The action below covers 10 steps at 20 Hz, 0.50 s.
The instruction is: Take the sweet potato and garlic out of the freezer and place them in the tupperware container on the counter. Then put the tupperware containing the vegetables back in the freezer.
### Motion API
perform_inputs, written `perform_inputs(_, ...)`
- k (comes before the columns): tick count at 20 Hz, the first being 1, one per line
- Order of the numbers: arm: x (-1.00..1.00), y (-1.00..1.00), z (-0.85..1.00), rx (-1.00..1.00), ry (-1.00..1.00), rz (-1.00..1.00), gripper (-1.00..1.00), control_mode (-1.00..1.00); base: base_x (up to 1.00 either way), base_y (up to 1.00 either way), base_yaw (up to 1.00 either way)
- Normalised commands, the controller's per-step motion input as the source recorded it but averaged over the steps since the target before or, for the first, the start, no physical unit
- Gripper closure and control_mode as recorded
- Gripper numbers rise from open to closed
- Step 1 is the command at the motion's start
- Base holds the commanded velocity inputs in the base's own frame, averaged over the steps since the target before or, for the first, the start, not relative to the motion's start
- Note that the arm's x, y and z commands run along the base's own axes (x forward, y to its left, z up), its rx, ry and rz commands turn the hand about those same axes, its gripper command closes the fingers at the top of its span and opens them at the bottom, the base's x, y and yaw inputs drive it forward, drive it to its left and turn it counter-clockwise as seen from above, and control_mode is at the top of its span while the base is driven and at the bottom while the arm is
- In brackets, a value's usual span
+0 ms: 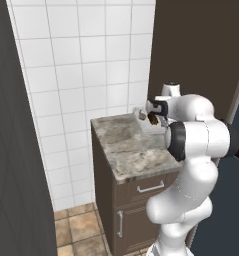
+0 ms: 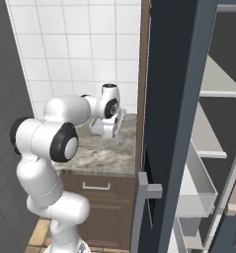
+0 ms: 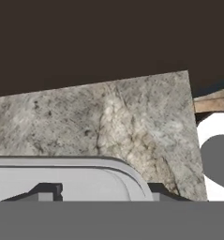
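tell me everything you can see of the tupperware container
The shallow pale grey-white tupperware tray lies flat on the speckled grey-beige stone counter, just below the hand. It looks like smooth plastic, with a low raised rim and one rounded corner in sight. The visible part of its floor holds the garlic and the dark sweet potato; the rest is cut off.
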Motion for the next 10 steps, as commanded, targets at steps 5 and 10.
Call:
perform_inputs(5,-0.05,0.09,0.04,-0.01,-0.03,-0.17,1.00,-1.00,0.00,0.00,0.00)
perform_inputs(10,0.00,0.00,0.00,0.00,-0.01,0.00,1.00,-1.00,0.00,0.00,0.00)
